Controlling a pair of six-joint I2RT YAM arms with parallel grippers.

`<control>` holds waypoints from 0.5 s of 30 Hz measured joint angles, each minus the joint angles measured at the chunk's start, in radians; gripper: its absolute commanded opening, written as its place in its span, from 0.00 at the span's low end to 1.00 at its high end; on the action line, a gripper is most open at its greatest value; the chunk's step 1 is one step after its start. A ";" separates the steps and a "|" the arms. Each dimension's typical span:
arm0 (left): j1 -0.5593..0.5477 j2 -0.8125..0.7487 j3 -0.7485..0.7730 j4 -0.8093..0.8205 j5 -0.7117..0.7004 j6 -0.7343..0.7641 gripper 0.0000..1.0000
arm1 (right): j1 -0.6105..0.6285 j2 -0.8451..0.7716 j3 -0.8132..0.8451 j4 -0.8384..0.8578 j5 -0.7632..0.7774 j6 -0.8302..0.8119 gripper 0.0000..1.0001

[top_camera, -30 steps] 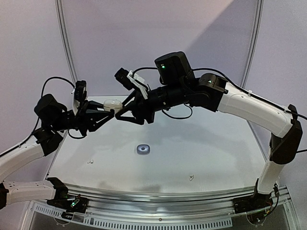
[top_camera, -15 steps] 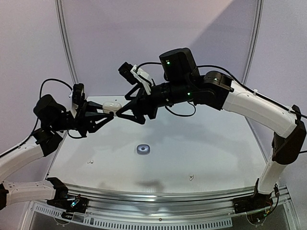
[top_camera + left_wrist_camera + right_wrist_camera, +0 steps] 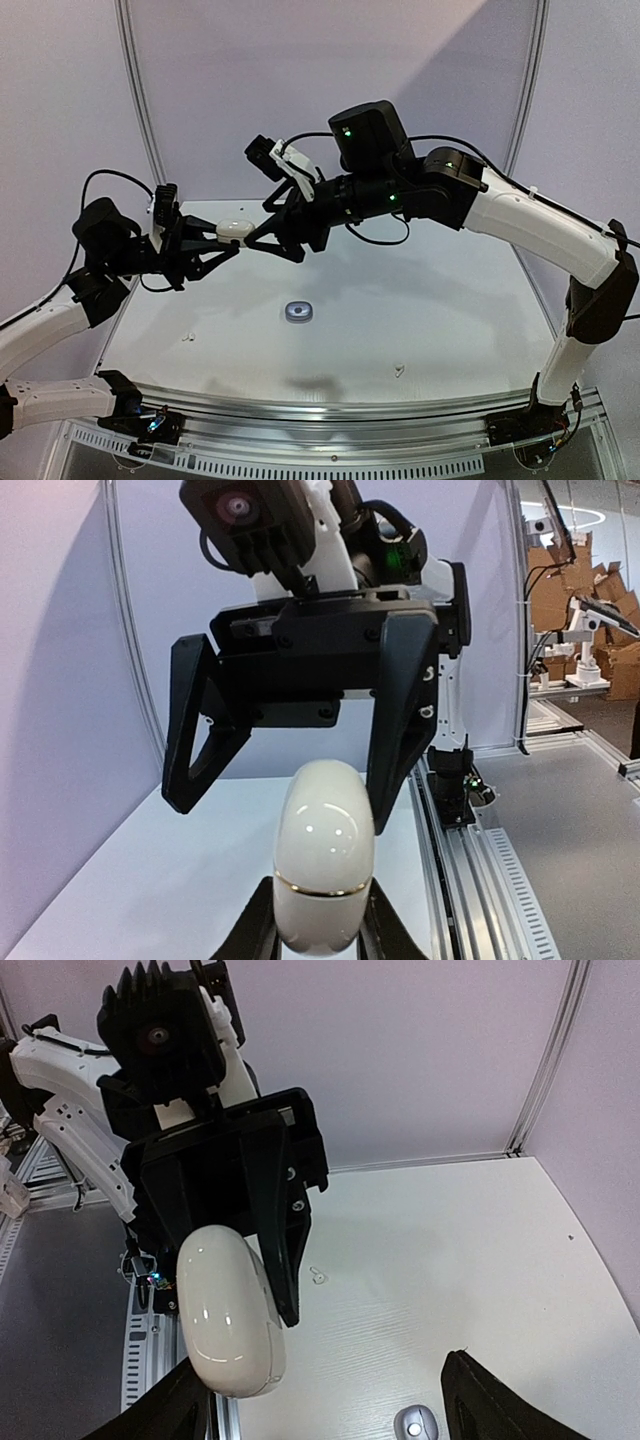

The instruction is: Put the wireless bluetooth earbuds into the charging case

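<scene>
Between the fingers of the left gripper [image 3: 228, 238] sits a white charging case [image 3: 323, 855], pinched at its lower end and held up in the air, its lid shut along a thin seam. Facing it nose to nose, the right gripper [image 3: 248, 237] has its jaws spread wide on either side of the case's free end. One finger is close beside the case and the other stands well apart, so it has no grip on it. Far below both grippers, a small grey case [image 3: 297, 312] lies on the tabletop [image 3: 450, 320]. One white earbud [image 3: 186, 338] lies below the left gripper, towards the arm bases, and a second white earbud [image 3: 399, 371] lies well off to the right gripper's side.
</scene>
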 measured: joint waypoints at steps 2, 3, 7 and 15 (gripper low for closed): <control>0.000 0.000 0.000 -0.008 -0.001 0.013 0.00 | 0.000 0.000 0.000 -0.001 0.000 0.000 0.80; 0.000 0.000 0.000 -0.013 -0.001 0.020 0.00 | 0.000 0.000 0.000 -0.001 0.000 0.000 0.80; -0.002 0.000 0.000 -0.049 0.006 0.050 0.00 | -0.001 0.003 0.021 0.006 0.010 0.002 0.80; -0.014 -0.001 0.000 -0.085 0.031 0.084 0.00 | -0.017 0.006 0.052 0.038 0.046 0.008 0.79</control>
